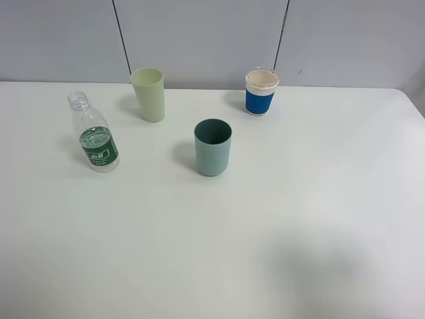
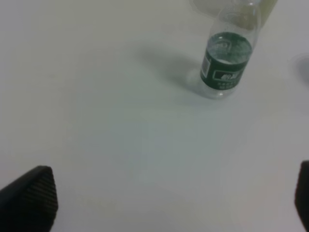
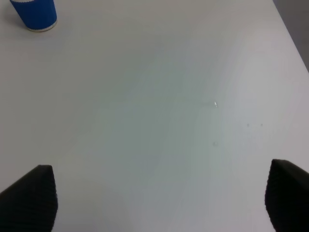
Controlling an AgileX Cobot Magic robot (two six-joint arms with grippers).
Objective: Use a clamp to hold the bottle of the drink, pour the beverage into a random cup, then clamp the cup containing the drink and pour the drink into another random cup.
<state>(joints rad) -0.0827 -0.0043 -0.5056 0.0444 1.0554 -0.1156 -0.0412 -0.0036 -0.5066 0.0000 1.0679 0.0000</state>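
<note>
A clear, uncapped bottle [image 1: 96, 136] with a green label stands upright at the left of the white table. The left wrist view shows the same bottle [image 2: 227, 60] some way ahead of my left gripper [image 2: 169, 198], which is open and holds nothing. Three cups stand upright: a pale green cup [image 1: 149, 94] at the back left, a teal cup [image 1: 212, 147] in the middle, and a blue-and-white paper cup [image 1: 260, 93] at the back right. My right gripper [image 3: 158, 193] is open over bare table, with the blue cup [image 3: 35, 13] far ahead of it. Neither arm shows in the exterior high view.
The white table [image 1: 299, 199] runs back to a grey panelled wall [image 1: 199, 33]. Its right edge [image 3: 295, 43] appears in the right wrist view. A soft shadow [image 1: 312, 266] lies on the front right of the table.
</note>
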